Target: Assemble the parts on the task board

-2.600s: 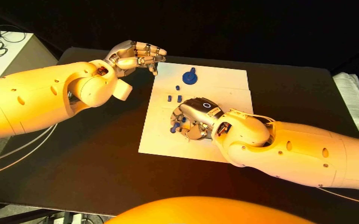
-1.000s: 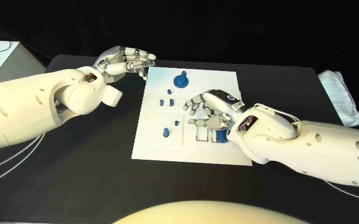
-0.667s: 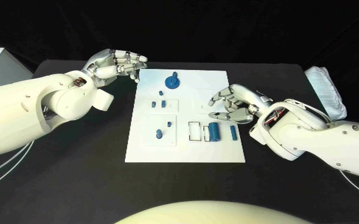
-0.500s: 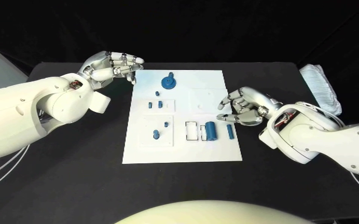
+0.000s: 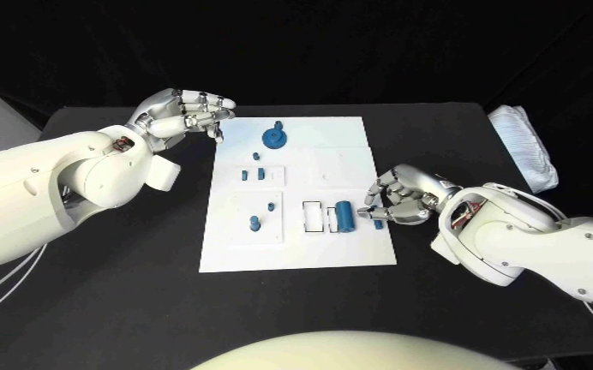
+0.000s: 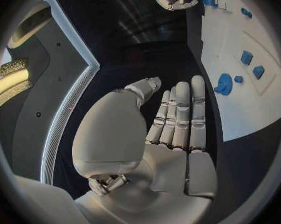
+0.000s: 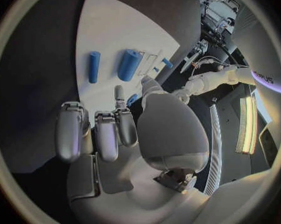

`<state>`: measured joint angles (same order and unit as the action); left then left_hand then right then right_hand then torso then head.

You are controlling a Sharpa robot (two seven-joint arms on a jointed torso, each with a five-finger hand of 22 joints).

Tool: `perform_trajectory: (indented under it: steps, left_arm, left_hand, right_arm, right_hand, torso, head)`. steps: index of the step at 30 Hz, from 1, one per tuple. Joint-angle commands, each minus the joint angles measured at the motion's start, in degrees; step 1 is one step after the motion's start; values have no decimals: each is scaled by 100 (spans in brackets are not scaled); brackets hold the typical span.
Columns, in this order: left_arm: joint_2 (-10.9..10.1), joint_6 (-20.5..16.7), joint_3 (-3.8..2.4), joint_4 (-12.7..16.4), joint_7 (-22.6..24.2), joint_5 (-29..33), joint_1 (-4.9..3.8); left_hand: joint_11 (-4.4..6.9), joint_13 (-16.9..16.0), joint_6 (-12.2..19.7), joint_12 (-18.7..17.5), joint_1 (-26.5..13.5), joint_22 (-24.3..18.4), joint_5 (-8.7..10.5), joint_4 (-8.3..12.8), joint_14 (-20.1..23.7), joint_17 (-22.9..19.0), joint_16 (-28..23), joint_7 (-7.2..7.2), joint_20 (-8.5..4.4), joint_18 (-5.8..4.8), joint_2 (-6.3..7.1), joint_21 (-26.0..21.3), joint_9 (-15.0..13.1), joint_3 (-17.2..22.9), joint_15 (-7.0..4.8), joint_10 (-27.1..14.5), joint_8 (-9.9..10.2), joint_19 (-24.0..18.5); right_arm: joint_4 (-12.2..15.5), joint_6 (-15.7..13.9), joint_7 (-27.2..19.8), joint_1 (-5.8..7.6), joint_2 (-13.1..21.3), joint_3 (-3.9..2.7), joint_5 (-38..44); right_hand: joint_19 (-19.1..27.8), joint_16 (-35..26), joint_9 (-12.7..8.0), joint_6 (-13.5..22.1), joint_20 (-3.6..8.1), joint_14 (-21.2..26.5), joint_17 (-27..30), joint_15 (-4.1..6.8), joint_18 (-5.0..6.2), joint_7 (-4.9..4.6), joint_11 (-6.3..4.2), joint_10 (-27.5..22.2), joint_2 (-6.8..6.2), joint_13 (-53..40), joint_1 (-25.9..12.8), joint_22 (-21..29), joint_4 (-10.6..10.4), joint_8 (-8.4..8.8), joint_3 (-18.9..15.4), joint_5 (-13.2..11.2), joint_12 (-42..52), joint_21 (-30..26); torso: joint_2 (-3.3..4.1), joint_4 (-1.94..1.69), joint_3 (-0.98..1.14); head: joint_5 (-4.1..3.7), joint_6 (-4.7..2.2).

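The white task board (image 5: 296, 246) lies mid-table. A blue disc part (image 5: 273, 138) sits at its far end, with several small blue pieces (image 5: 256, 223) down its left half. A thick blue cylinder (image 5: 344, 215) lies by white slots, and a thin blue peg (image 5: 378, 221) lies beside it. My right hand (image 5: 402, 199) hovers at the board's right edge, close to the peg, fingers curled and holding nothing. The right wrist view shows the cylinder (image 7: 129, 64) and peg (image 7: 93, 66) beyond those curled fingers (image 7: 107, 129). My left hand (image 5: 185, 113) hangs off the board's far left corner, fingers (image 6: 178, 119) straight and empty.
A pale folded cloth (image 5: 524, 147) lies at the table's right edge. Black table surface (image 5: 123, 250) stretches on both sides of the board. In the left wrist view the disc part (image 6: 224, 83) shows on the board (image 6: 240, 104) beyond the fingertips.
The head camera has shifted. My right hand has drawn back from the board's middle to its right edge, uncovering the cylinder and the peg. The left hand keeps its place.
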<state>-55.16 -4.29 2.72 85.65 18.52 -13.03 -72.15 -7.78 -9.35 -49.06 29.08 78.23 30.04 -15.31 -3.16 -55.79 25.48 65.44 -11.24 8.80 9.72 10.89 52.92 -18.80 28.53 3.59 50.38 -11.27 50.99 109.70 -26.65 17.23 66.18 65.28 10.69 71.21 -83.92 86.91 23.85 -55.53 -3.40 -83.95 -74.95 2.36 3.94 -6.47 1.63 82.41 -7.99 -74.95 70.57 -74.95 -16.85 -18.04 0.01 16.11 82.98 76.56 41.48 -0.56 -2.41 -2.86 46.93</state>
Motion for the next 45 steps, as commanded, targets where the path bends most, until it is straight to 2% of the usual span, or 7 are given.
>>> perform_trajectory:
  steps: [1, 12, 27, 32, 37, 42, 45]
  left_arm:
    - [9, 99, -3, 10, 61, 38, 6]
    - [-7, 104, -3, 19, 54, 38, 8]
    - [-14, 118, -3, 24, 24, 38, 9]
    - [-19, 122, -3, 26, 17, 38, 9]
    - [-22, 122, -3, 28, 11, 38, 9]
    - [-20, 132, -3, 28, 5, 38, 9]
    - [-19, 135, -3, 27, 3, 38, 9]
  left_hand:
    - [-2, 8, 25, 36, 24, -9, -27, -14, 13, 10, -34, -3, 19, 85, -27, -26, 6, -18, 6, -43, -37, 40]
    - [-2, 8, 25, 36, 24, -9, -27, -14, 13, 10, -34, -3, 19, 85, -27, -26, 6, -18, 6, -43, -37, 40]
    - [-3, 10, 25, 39, 14, -14, -27, -27, 13, 11, -34, -5, 20, 84, -31, -32, 7, -22, 8, -45, -41, 42]
    - [-3, 10, 25, 39, 14, -14, -27, -27, 13, 11, -34, -5, 20, 84, -31, -32, 7, -22, 8, -45, -41, 42]
    - [-3, 10, 25, 39, 14, -14, -27, -27, 13, 11, -34, -5, 20, 84, -31, -32, 7, -22, 8, -45, -41, 42]
    - [-4, 13, 29, 41, 9, -20, -29, -40, 14, 12, -36, -6, 21, 84, -40, -39, 8, -23, 9, -48, -42, 44]
    - [-4, 13, 29, 41, 9, -20, -29, -40, 14, 12, -36, -6, 21, 84, -40, -39, 8, -23, 9, -48, -42, 44]
  right_arm:
    - [-33, 82, 421, -45, -94, 3, 262]
    - [-318, 20, 873, -207, -521, 6, 376]
    - [-459, 46, 1118, -295, -900, 5, 563]
    - [-494, 130, 1202, -303, -955, 5, 665]
    - [-521, 300, 1315, -306, -971, 5, 850]
    - [-528, 274, 1408, -308, -957, 5, 897]
    - [-516, 153, 1398, -308, -928, 4, 819]
  right_hand:
    - [-208, 25, 9, -13, 23, -457, -788, 29, -78, 45, -13, 51, 2, -496, -82, -377, 1, -40, -56, 31, 26, 35]
    - [-233, 75, 16, -51, 34, -482, -912, 43, -101, 72, -34, 84, 125, -550, -323, -487, -1, -131, -289, 60, 26, 147]
    - [-245, 95, 51, -161, 56, -492, -970, 77, -115, 126, -79, 84, 91, -560, -383, -559, -4, -288, -506, -45, -3, 214]
    - [-249, 102, 56, -170, 59, -496, -989, 82, -119, 134, -86, 86, 84, -563, -359, -574, 4, -312, -530, -49, -6, 230]
    - [-248, 108, 65, -157, 82, -499, -1012, 102, -122, 155, -108, 87, 59, -578, 111, -605, 32, -416, -517, 52, -32, 249]
    - [-255, 118, -9, -185, 116, -505, -1049, 133, -130, 181, -147, 78, 26, -586, 985, -655, 37, -459, 144, 285, -81, 285]
    - [-260, 118, -51, -251, 122, -506, -1056, 151, -136, 211, -165, 100, -46, -616, 998, -678, 18, -484, 439, 489, -78, 303]
  torso:
    - [-3, -20, -16]
    - [11, 2, -9]
    - [17, -13, -12]
    - [15, 0, -12]
    - [13, 3, -15]
    - [7, 3, -15]
    - [6, -3, -17]
  head:
    - [-3, -1]
    - [26, 9]
    - [45, 42]
    - [60, 67]
    - [61, 73]
    - [61, 79]
    - [49, 68]
